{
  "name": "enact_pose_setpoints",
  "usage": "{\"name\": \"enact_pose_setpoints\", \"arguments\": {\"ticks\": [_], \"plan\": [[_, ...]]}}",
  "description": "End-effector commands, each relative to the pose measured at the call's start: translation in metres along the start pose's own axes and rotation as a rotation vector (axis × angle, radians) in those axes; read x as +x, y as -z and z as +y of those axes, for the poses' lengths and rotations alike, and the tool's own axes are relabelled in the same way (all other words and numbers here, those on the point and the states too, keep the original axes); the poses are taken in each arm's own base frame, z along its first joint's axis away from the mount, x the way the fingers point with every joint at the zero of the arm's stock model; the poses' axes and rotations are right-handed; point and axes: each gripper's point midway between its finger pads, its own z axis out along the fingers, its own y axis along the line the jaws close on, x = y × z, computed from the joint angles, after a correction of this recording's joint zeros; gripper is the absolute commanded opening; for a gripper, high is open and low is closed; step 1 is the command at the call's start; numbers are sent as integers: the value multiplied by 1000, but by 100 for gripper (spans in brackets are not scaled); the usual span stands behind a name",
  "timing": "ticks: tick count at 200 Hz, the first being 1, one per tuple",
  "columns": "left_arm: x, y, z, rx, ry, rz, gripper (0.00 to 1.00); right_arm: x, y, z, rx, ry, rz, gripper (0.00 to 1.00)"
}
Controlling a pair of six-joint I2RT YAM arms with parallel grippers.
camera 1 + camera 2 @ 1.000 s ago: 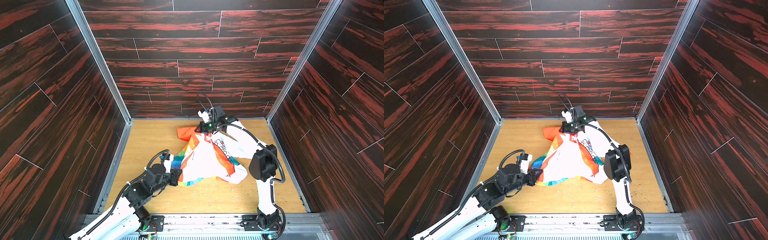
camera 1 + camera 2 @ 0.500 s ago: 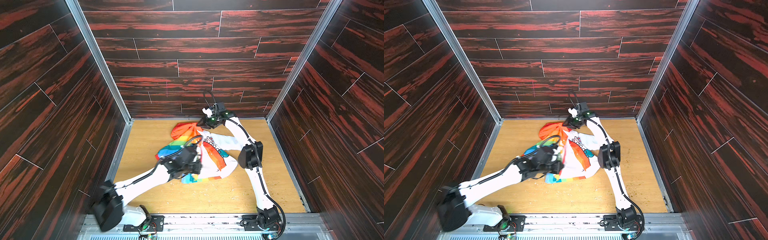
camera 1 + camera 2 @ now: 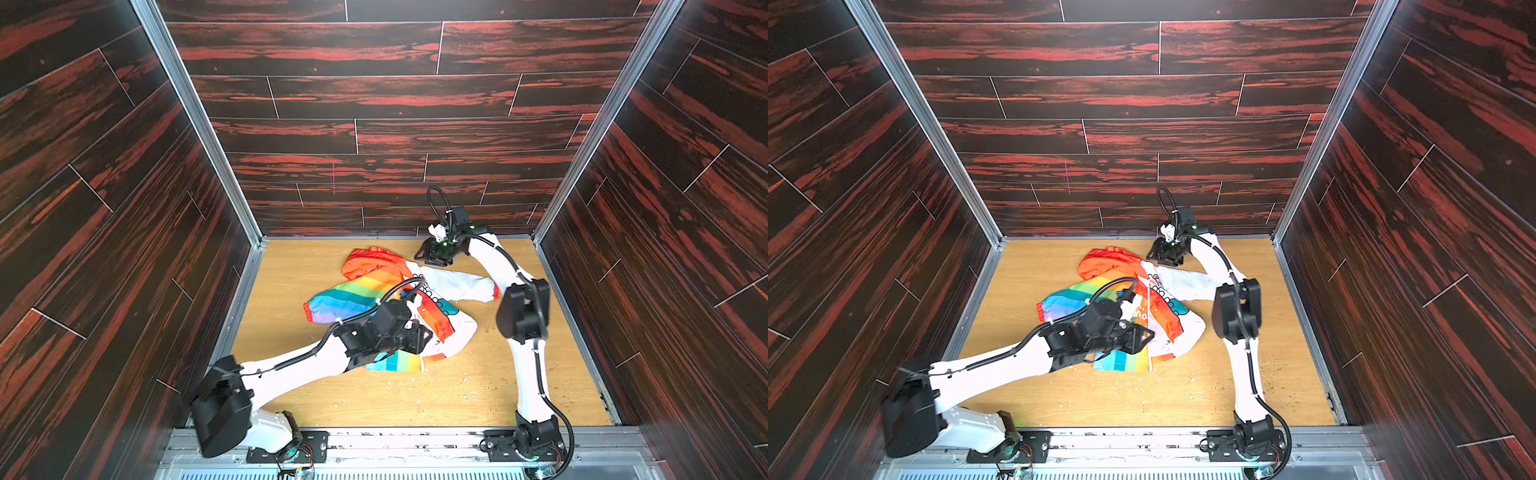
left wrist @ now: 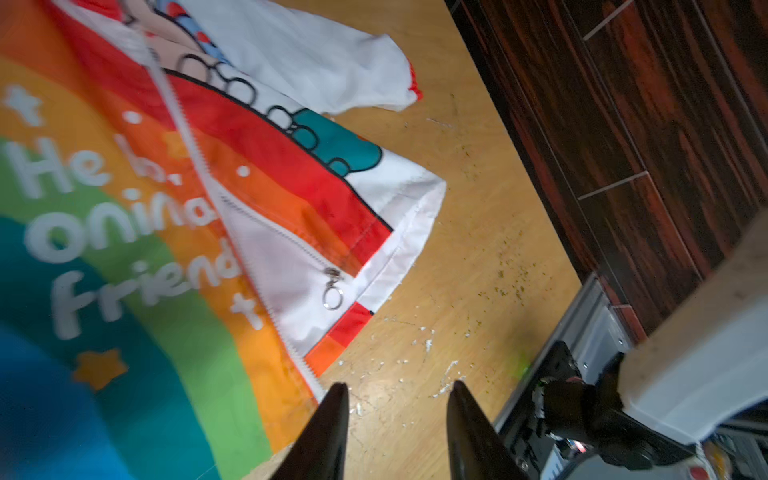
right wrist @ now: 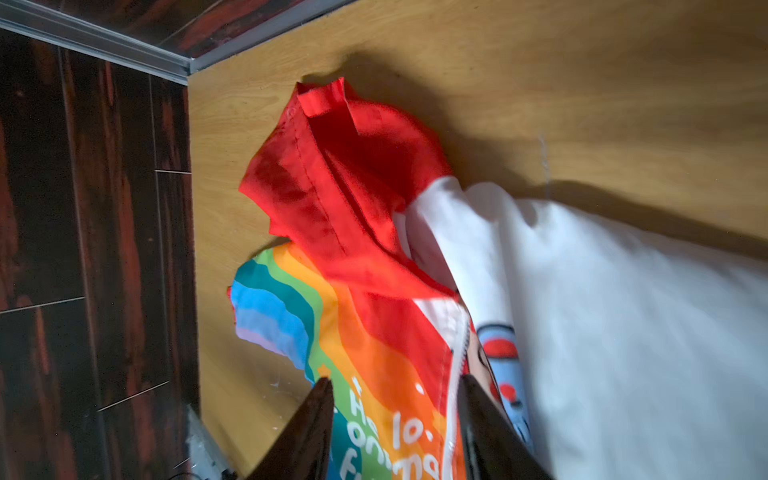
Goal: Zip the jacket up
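Mid-tabletop [image 3: 286, 299], nearer the far edge: jacket [image 3: 434, 316] [image 3: 1169, 318], front up and rumpled.

Over its hem, on the near side: left gripper [image 3: 424, 338] [image 3: 1144, 334] [image 4: 399, 384], fingers spread, only bare wood between them, the hem's rainbow corner just beside one fingertip.

At the far edge, just beside the hood [image 3: 370, 262] [image 5: 345, 183]: right gripper [image 3: 430, 259] [image 3: 1160, 257] [image 5: 395, 378], fingers likewise spread, above the collar, pinching nothing.

Thin, smooth, faintly glossy cloth. One half in wavy rainbow stripes with rounded white lettering [image 4: 124, 232] and small stars. Other half white with black-outlined cartoon shapes. Hood orange-red, folded over itself, stitched seam along its edge.

White teeth [image 4: 183, 124] down the front, the two rows forked apart toward the hem. Higher up edge to edge, perhaps only laid together; too blurred to tell. Metal slider [image 4: 332, 273] low on the white half's row, round ring [image 4: 333, 297] hanging from it.

White sleeve [image 3: 457, 284] out toward the right edge, rainbow sleeve [image 3: 340, 299] toward the left.

Around: pale crumbs [image 4: 444, 374] and greenish flecks on the wood; dark red-streaked plank walls [image 3: 374, 124].

In the way, in both top views: left arm and its black cable [image 3: 399, 286], across the rainbow half.
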Motion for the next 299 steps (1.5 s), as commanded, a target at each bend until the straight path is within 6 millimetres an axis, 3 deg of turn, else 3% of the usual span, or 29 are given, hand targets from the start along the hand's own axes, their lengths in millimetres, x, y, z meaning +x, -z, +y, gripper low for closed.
{"name": "enact_pose_setpoints", "arguments": {"ticks": [1, 42, 71, 82, 97, 105, 115, 133, 161, 231, 267, 288, 299], "plan": [[3, 5, 45, -157, 75, -67, 43, 5, 65, 20, 23, 70, -158, 52], [18, -6, 107, -304, 241, -59, 44, 85, 103, 20, -40, 64, -231, 54], [17, -19, 127, -328, 297, -42, 44, 131, 121, 15, 32, 131, -319, 54], [14, -22, 131, -348, 293, -33, 44, 142, 130, 16, 80, 189, -392, 63], [13, -24, 137, -403, 275, 5, 44, 145, 134, 2, 114, 140, -440, 94], [11, -23, 140, -433, 267, 15, 44, 146, 128, -12, 154, 95, -424, 99], [10, -23, 143, -455, 261, 22, 46, 151, 114, -22, 148, 66, -340, 97], [8, -23, 147, -495, 245, 43, 50, 168, 84, -28, 104, 15, -170, 81], [5, -34, 141, -489, 225, 94, 52, 180, 55, -43, 102, -64, -105, 60], [-4, -75, 137, -467, 207, 144, 53, 205, 51, -55, 73, -183, -124, 68], [-11, -97, 141, -488, 188, 161, 52, 219, 37, -62, 40, -233, -101, 68], [-9, -105, 147, -515, 174, 183, 45, 214, 33, -58, 3, -233, -123, 66], [-9, -107, 149, -524, 167, 188, 29, 209, 31, -55, -14, -228, -127, 66]]}}
